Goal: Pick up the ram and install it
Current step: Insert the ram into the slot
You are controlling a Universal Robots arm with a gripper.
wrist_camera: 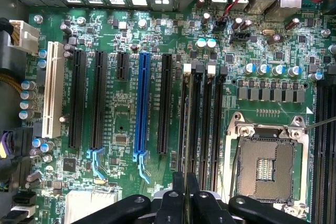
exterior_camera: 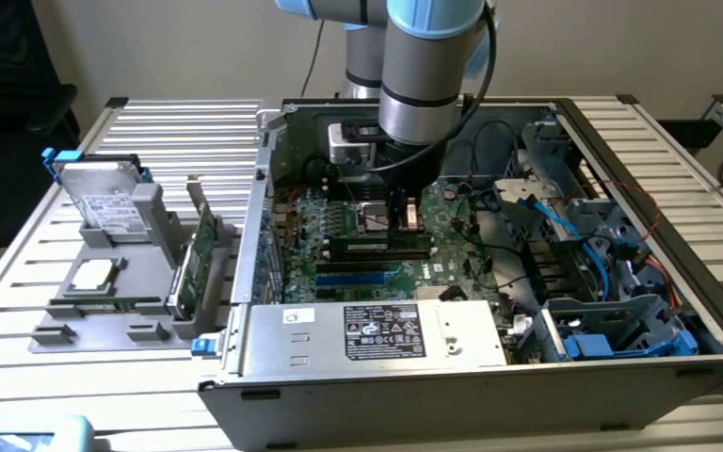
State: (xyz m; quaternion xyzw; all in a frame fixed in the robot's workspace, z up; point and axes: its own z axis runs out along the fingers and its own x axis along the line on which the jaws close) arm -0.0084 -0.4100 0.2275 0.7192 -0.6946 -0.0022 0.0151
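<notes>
The gripper (wrist_camera: 185, 190) looks clenched on the ram (exterior_camera: 380, 247), held edge-on just above the slots (wrist_camera: 202, 119). To seat well, it should stay parallel to one slot, centred between the latches (wrist_camera: 187, 69), and be pressed down evenly.

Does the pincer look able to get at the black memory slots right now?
Probably yes: the pincer hangs over the memory slots beside the CPU socket, and no cable crosses them.

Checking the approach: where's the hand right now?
Exterior view: the hand is inside the open computer case, low over the motherboard, right over the black memory slots. Wrist view puts it by those slots, beside the processor socket.
</notes>
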